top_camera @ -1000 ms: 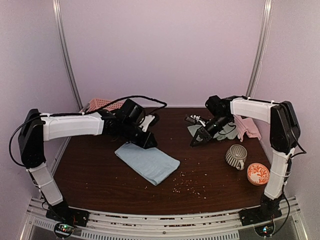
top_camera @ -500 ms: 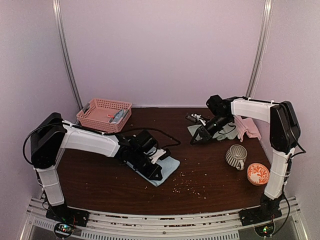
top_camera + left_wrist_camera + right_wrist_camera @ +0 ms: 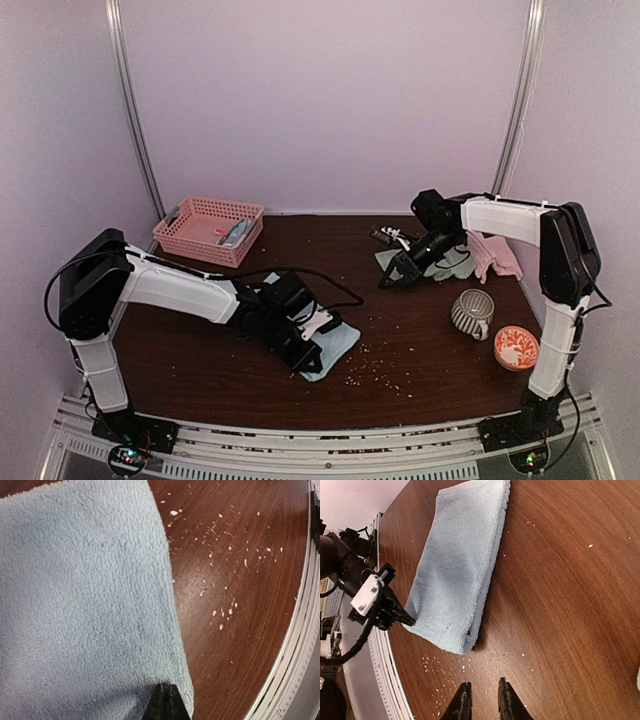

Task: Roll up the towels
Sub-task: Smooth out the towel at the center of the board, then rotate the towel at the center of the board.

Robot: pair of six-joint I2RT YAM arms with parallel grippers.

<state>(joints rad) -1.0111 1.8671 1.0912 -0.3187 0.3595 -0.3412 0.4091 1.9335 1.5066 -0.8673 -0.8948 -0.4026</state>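
A: Your left arm (image 3: 190, 290) has swung forward since a second ago, from the far edge of the light blue terry towel (image 3: 338, 345) to its near corner. The towel lies folded flat near the middle of the dark wooden table (image 3: 200, 370), about where it was.

B: Nothing is rolled yet, by my reading. You also have the sage green towel (image 3: 455, 262) and the pink towel (image 3: 497, 255) lying crumpled at the far right, neither rolled.

A: Your left gripper (image 3: 166, 690) is closed at that near corner; whether cloth is caught between its jaws I cannot tell.

B: Your right gripper (image 3: 483, 682) hangs over bare wood between the blue towel and the green one, jaws a narrow gap apart, holding nothing. All the rolling is left for you.
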